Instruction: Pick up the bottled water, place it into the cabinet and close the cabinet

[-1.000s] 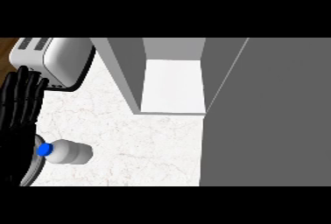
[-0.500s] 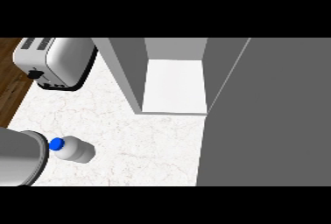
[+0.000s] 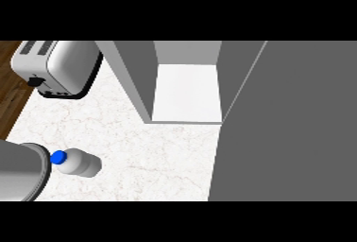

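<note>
On the counter, right at the lower left: bottled water standing upright next to a grey round-rimmed object

No fingers were shown at all, only that object cut off by the edge, so whether either hand was open or curled couldn't be told, and places had to be given off the object instead. The bottle's blue cap was beside the grey object's rim and looked just about touching it, though actual contact couldn't be made out. Nothing was wrapped around the bottle. The cabinet was seen well apart from it, up and to the right, with its white inside exposed and its big grey door swung open on the right. A silver toaster was parked in the far left corner of the counter, beside a strip of wood floor.
</note>
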Tool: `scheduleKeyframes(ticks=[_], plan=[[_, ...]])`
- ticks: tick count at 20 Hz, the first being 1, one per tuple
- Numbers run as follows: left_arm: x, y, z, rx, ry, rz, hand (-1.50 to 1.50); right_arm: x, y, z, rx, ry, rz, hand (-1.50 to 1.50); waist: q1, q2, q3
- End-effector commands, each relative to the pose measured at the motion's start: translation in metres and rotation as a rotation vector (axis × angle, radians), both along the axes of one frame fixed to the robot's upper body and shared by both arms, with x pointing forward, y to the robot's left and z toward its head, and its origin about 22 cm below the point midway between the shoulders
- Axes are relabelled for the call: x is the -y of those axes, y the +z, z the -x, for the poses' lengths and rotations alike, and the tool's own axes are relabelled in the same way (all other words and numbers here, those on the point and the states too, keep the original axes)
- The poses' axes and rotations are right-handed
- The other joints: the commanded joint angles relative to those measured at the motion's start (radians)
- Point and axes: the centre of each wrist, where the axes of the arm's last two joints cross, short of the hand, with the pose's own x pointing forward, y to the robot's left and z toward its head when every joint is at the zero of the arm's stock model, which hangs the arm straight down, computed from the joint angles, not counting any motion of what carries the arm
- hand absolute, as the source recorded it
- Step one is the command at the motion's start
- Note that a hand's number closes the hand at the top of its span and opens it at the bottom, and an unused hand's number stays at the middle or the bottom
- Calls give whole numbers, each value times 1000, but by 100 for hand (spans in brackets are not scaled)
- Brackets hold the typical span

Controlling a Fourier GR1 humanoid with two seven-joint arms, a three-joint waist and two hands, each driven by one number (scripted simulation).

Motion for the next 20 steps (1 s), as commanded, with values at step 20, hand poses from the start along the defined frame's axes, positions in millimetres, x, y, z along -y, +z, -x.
scheduleKeyframes(ticks=[20], plan=[[-1, 35, 41, -10, -21, -12, -150, -23, 20, 33, -6, -2, -12, -150, -5, -5, 0]])
